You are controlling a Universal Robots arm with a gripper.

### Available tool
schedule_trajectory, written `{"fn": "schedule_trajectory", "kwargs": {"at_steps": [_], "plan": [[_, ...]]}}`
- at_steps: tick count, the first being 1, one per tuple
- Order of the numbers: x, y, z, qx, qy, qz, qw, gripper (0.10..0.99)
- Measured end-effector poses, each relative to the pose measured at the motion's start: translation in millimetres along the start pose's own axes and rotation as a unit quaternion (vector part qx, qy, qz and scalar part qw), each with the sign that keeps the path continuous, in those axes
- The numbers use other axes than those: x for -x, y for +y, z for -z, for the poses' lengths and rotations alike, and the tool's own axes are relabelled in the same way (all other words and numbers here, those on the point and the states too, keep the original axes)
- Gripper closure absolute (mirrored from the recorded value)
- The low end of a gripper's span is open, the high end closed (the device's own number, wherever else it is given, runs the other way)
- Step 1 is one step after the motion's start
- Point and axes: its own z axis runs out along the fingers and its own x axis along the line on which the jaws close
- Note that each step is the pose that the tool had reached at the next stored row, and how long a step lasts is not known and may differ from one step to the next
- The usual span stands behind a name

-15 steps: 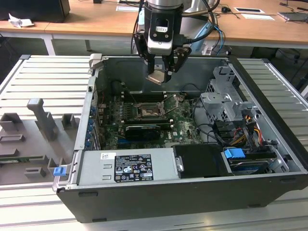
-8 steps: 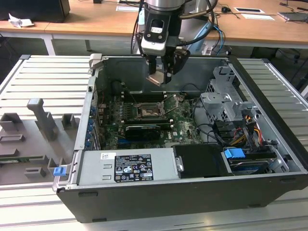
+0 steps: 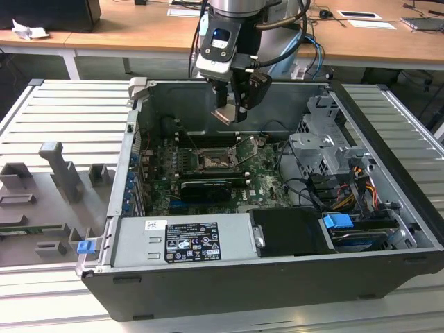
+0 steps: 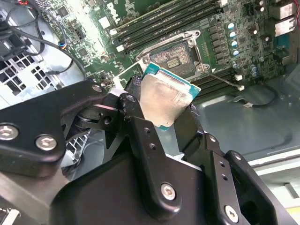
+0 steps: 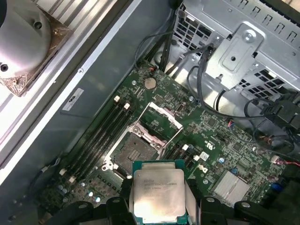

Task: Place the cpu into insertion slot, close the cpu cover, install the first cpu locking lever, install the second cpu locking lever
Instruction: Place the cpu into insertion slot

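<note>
My gripper (image 3: 231,111) hangs inside the open computer case, shut on the cpu (image 3: 225,115), a small square chip with a pale metal face. In both wrist views the black fingers (image 5: 123,199) clamp the cpu (image 5: 157,194) (image 4: 164,96) by two opposite edges. The insertion slot (image 3: 210,161) (image 5: 132,152) (image 4: 176,56) lies open on the green board below, its dark pin field bare and well apart from the chip. In the first wrist view the cpu cover (image 5: 165,114) stands flipped up behind the socket. A thin locking lever (image 4: 225,80) sticks out beside the socket.
Long black memory slots (image 5: 101,136) flank the socket. A black card (image 3: 205,189) lies in front of it, with the grey power supply (image 3: 184,239) nearer. The drive cage (image 3: 326,149) and cables (image 3: 347,191) fill the exterior view's right. Grey fixtures (image 3: 62,173) stand outside the case.
</note>
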Motion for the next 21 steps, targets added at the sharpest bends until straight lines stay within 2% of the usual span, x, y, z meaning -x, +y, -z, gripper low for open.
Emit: {"fn": "schedule_trajectory", "kwargs": {"at_steps": [6, 21], "plan": [[0.1, -0.3, -4.3, -0.0009, 0.0005, -0.001, 1.0, 0.557], [0.2, -0.8, -9.5, -0.0009, 0.0004, -0.003, 1.0, 0.557]]}}
